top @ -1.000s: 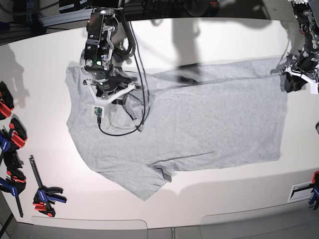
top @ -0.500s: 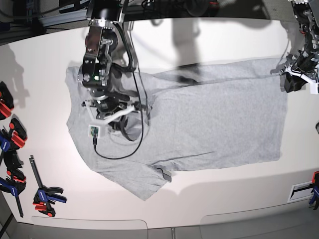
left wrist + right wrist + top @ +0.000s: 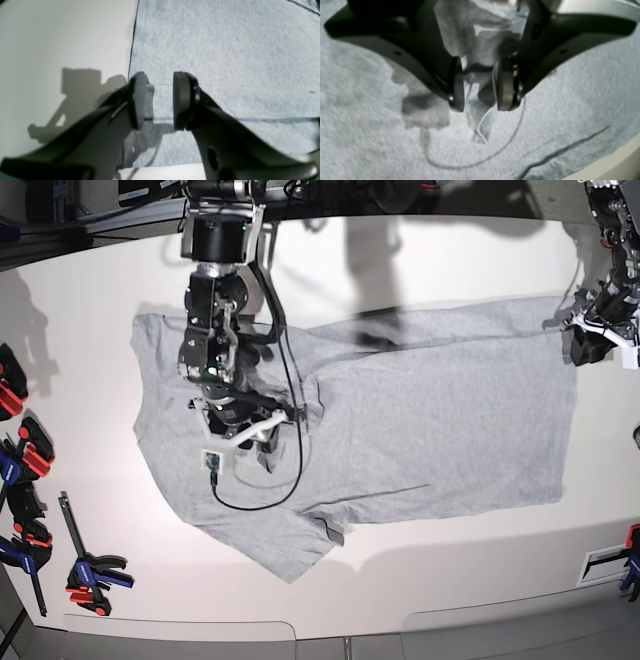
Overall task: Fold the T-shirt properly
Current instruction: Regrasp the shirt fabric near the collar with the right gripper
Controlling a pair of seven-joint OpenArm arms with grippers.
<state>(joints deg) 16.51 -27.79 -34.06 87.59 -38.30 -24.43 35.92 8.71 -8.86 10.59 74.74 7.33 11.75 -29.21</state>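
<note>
White bench (image 3: 440, 250) carries the T-shirt (image 3: 430, 420), lying partly folded at centre, plain grey side up. Right gripper (image 3: 478, 86) hovers over the shirt's 9 o'clock half — fingers parted, nothing between them. Left gripper (image 3: 156, 100) sits at the 3 o'clock hem corner — fingers apart, gripping nothing.
</note>
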